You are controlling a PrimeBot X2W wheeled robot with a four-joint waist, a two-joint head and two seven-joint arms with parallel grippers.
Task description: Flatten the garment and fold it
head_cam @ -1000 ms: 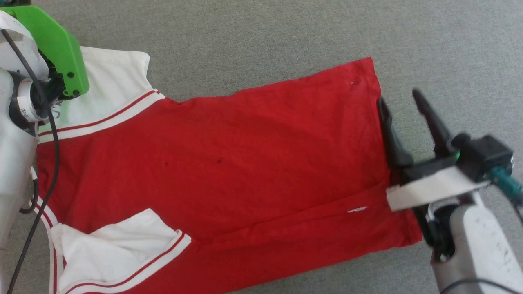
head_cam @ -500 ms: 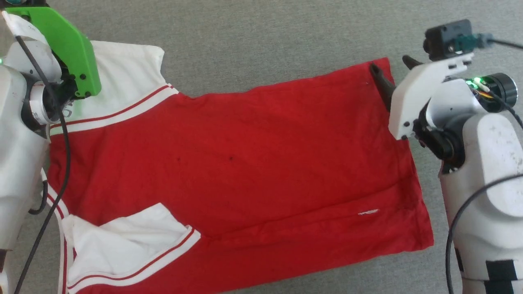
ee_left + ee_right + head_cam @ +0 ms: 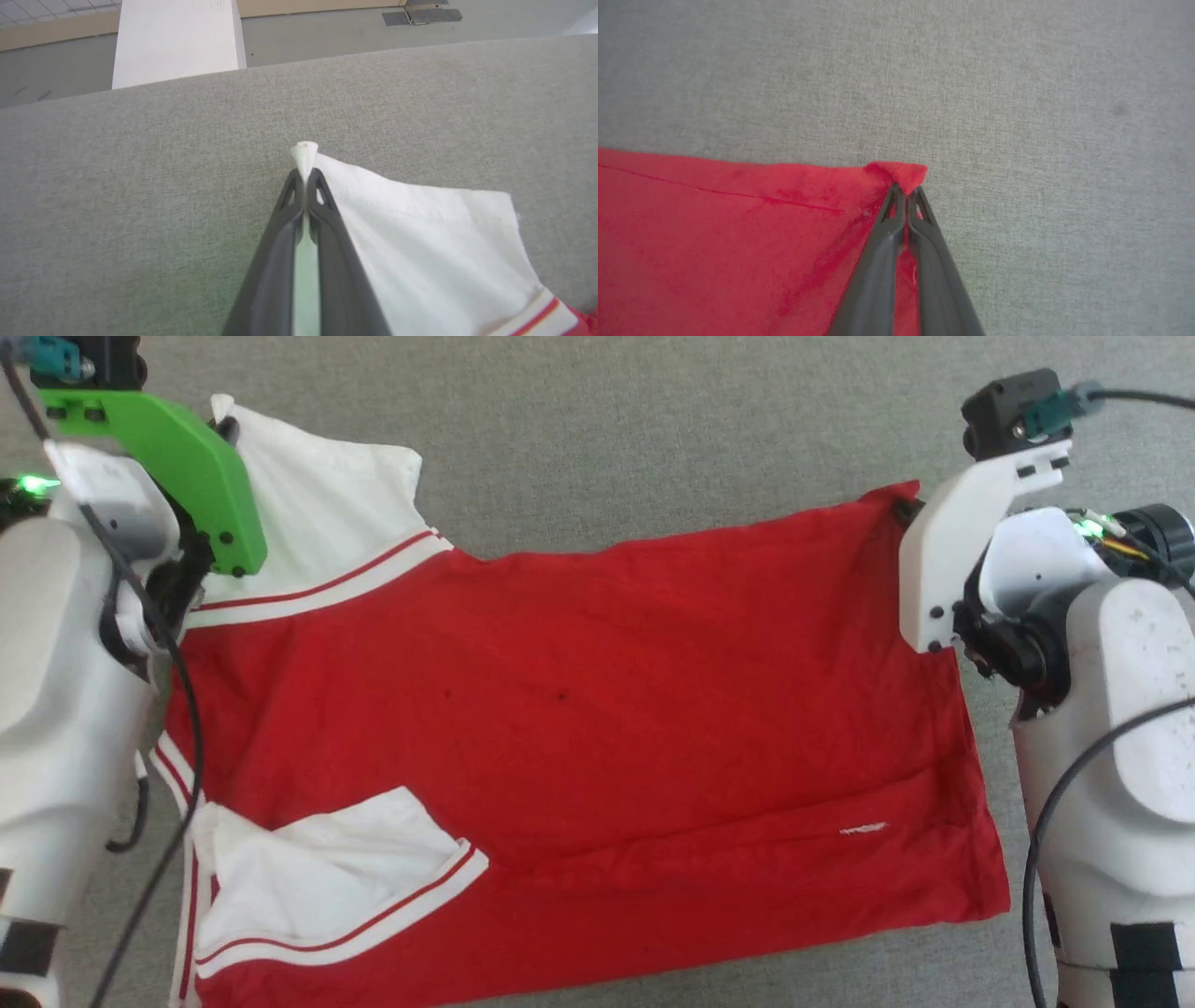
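The garment (image 3: 579, 709), a red jersey with white sleeves and red-and-white stripe trim, lies spread flat on the grey surface in the head view. My left gripper (image 3: 306, 179) is shut on the tip of the far white sleeve (image 3: 420, 242), a small white point of cloth sticking out past the fingertips. At the far right corner of the red hem (image 3: 896, 172), my right gripper (image 3: 906, 191) is shut on the cloth. In the head view that gripper (image 3: 904, 509) is mostly hidden behind its white wrist mount. The near white sleeve (image 3: 317, 877) lies folded over the red body.
Grey fabric surface (image 3: 653, 420) surrounds the garment on all sides. Beyond its far edge, the left wrist view shows a white pillar (image 3: 177, 37) and a floor. My pale forearms (image 3: 1111, 737) flank the garment at left and right.
My right gripper has moved from the middle of the hem to its far corner and shut on it. The head view has shifted, so the garment sits further right in it.
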